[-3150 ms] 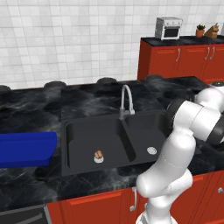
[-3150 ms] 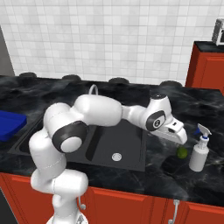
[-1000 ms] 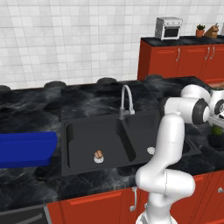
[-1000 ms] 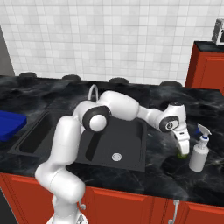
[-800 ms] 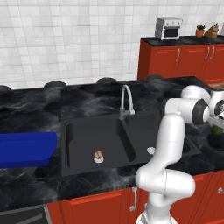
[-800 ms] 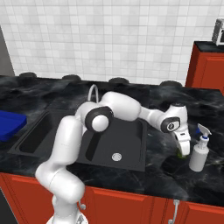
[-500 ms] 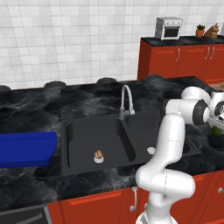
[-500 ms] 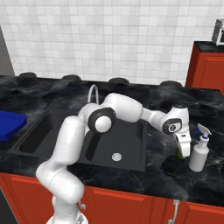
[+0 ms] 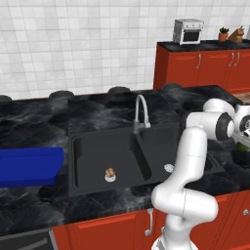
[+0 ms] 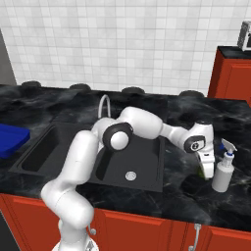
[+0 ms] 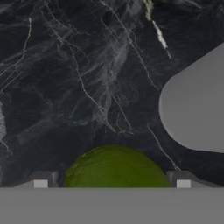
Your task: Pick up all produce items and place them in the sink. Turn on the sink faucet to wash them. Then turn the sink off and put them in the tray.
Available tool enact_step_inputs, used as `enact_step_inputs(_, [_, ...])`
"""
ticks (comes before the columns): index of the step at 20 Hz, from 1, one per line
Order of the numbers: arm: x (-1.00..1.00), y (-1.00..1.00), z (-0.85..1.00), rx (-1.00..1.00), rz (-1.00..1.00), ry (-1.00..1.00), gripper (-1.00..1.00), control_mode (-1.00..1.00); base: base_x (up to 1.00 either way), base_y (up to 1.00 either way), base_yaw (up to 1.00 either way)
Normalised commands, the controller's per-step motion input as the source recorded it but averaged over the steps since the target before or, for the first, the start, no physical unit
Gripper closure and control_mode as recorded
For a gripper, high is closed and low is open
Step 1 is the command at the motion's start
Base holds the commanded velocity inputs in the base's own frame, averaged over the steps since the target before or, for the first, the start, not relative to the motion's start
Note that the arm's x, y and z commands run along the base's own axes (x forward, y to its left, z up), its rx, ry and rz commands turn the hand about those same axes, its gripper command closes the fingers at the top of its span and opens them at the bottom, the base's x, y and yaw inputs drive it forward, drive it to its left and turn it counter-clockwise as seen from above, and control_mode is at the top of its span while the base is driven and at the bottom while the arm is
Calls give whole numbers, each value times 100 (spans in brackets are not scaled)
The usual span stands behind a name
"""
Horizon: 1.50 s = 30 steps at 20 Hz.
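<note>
Counter (image 10: pixel 147 193): black marble, white tiled wall behind.
Tray (image 9: pixel 27 167): blue, far left.
Sink (image 9: pixel 93 149): tan lumpy piece (image 9: pixel 110 172) over left drain.
Gripper (image 11: pixel 111 179): spread wide around green ball (image 11: pixel 116 168), on counter.
Spray bottle (image 10: pixel 223 173): just right, crowding the gripper.

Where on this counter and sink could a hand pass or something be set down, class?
Free: the counter behind the faucet; the sink basin with a bare drain. Crowded: the right end, where the open hand straddles the green ball beside the spray bottle.
</note>
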Motion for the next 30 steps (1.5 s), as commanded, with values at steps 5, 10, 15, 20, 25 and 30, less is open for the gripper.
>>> enact_step_inputs(5, [1,0,-5,0,0,0,100,-100,0,0,0])
enact_step_inputs(10, [-7,23,0,-1,0,-10,100,-100,0,0,0])
enact_step_inputs(15, [-19,67,1,-7,3,-17,100,-100,0,0,0])
enact_step_inputs(20, [-13,86,15,-6,6,-11,100,-100,0,0,0])
enact_step_inputs(25, [-9,83,25,-6,10,-10,100,-100,0,0,0])
enact_step_inputs(30, [-16,72,38,-6,12,-7,100,-100,0,0,0])
